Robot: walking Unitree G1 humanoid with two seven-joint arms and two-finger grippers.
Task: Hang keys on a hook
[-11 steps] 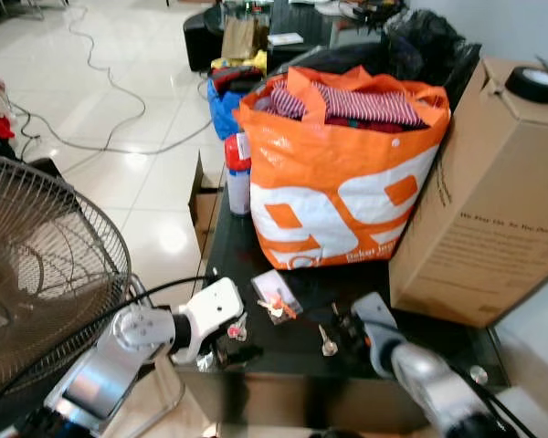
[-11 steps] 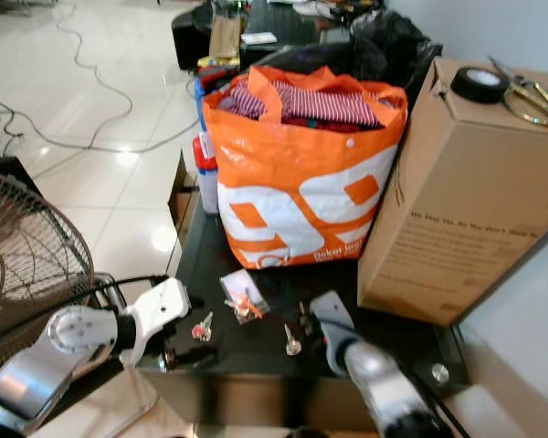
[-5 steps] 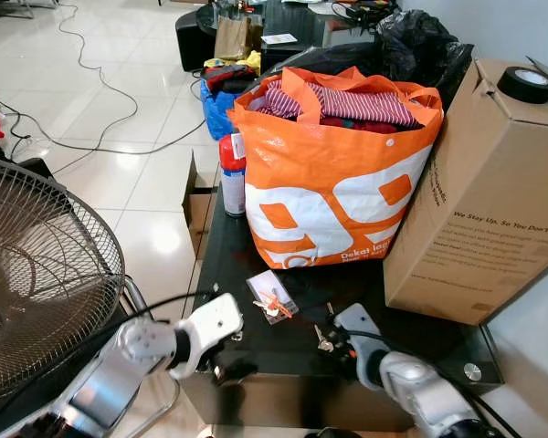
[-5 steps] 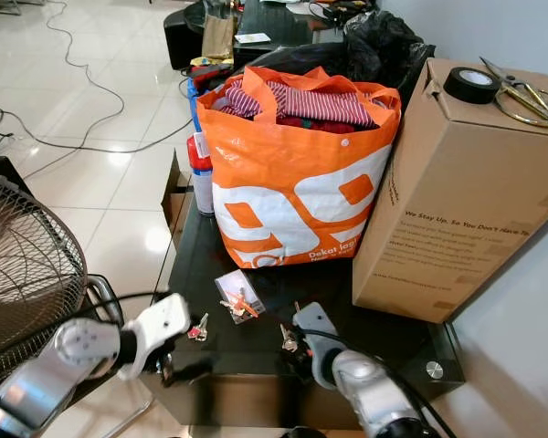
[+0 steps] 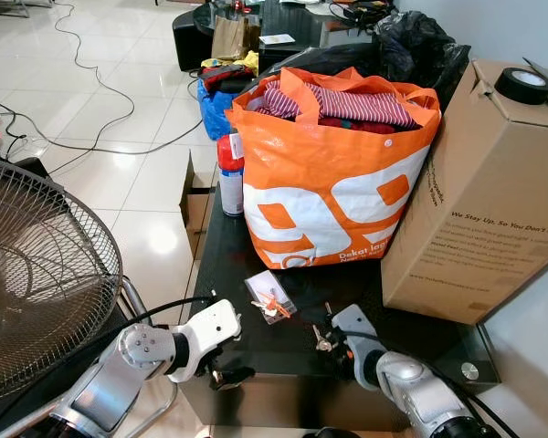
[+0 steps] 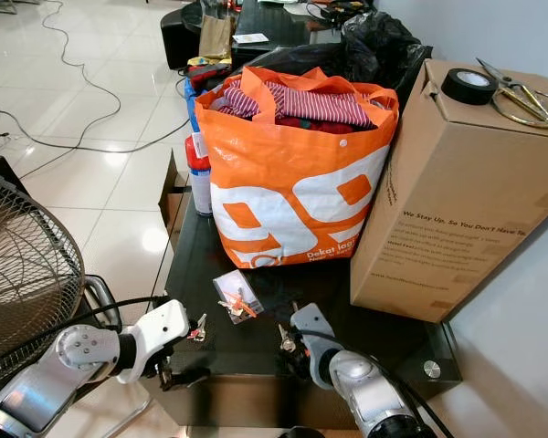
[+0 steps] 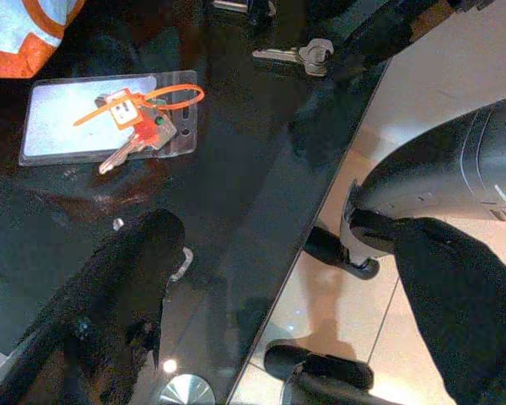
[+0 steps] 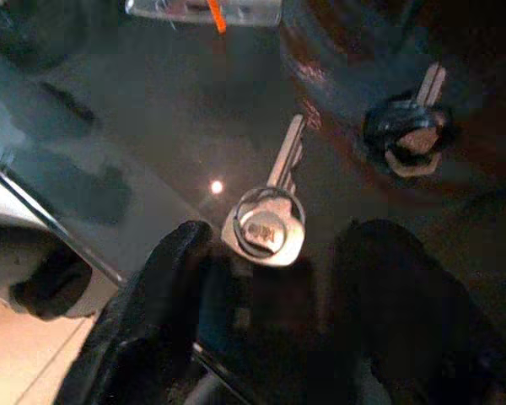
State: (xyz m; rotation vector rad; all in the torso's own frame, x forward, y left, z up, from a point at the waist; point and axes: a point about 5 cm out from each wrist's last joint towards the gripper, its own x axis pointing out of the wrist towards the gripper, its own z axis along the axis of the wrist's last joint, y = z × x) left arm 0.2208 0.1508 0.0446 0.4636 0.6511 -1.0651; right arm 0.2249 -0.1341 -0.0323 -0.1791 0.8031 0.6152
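A silver key (image 5: 321,341) lies near the front of the black glass table (image 5: 226,260). In the right wrist view its round head (image 8: 266,224) sits just ahead of my open right gripper (image 8: 278,291), between the two fingers. A black-headed key (image 8: 409,135) lies just beyond. Further left, keys with an orange tag (image 5: 272,302) rest on a clear card sleeve. My left gripper (image 5: 226,372) hangs open at the table's front edge, with one finger (image 7: 131,278) over the glass and the other off the edge.
An orange bag (image 5: 333,182) full of clothes and a tall cardboard box (image 5: 475,201) with a tape roll (image 5: 528,84) take up the back of the table. A spray can (image 5: 230,173) stands beside the bag. A floor fan (image 5: 36,283) stands at left.
The camera has shifted a little. My right gripper has closed in on the silver key. My left gripper has sunk to the table's front edge.
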